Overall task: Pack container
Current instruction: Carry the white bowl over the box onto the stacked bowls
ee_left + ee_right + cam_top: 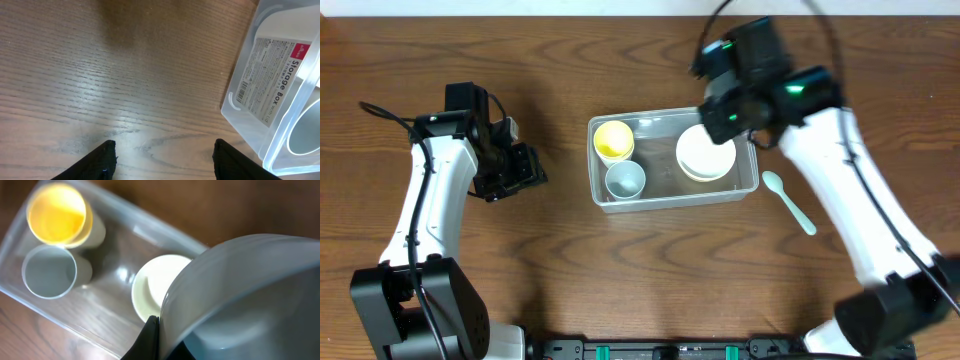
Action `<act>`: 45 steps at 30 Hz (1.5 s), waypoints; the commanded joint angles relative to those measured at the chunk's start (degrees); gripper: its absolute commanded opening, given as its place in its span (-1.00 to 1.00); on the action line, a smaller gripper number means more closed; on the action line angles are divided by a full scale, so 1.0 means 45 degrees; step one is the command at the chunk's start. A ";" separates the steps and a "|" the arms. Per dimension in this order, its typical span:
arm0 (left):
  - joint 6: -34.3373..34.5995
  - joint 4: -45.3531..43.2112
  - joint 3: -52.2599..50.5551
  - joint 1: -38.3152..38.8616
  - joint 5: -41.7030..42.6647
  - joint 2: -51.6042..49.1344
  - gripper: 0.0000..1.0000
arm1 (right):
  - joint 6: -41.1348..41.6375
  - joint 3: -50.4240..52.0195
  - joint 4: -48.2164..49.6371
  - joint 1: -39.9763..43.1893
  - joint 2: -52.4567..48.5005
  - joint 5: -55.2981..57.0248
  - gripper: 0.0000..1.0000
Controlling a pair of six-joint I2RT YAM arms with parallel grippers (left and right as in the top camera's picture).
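Note:
The clear rectangular container [662, 165] sits mid-table with a yellow cup [613, 139], a grey-blue cup [625, 180] and a cream bowl [705, 155] inside. My right gripper [727, 116] hovers over its right end, shut on the rim of a pale blue bowl [240, 295], which is tilted above the cream bowl [155, 280]. The right wrist view shows the pinch [160, 326], the yellow cup [57, 215], the grey-blue cup [49, 272] and the container wall [117, 240]. My left gripper [525, 170] stands open and empty over bare wood [162, 147], left of the container [262, 75].
A pale green spoon [788, 200] lies on the wooden table to the right of the container, under the right arm. Both arm bases stand near the table's front edge.

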State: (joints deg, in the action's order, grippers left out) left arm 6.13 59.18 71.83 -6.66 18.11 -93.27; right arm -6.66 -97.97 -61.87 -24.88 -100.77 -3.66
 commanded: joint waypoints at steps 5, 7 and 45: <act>-0.0121 0.0068 0.0117 -0.0029 0.0151 0.0015 0.25 | 0.0078 0.0121 -0.0214 -0.0461 -0.2055 0.0525 -0.97; -0.0126 0.0068 0.0117 -0.0029 0.0151 0.0015 0.25 | 0.0078 0.0121 -0.0214 -0.0461 -0.2404 0.0510 -0.96; -0.0121 0.0126 0.0117 -0.0029 0.0151 0.0015 0.26 | -0.0301 0.0121 -0.1103 0.0335 -0.0894 -0.0155 -0.19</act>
State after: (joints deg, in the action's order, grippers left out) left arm 6.13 59.55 71.83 -6.66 18.11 -93.27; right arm -6.39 -97.54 -66.24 -22.41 -105.25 -2.09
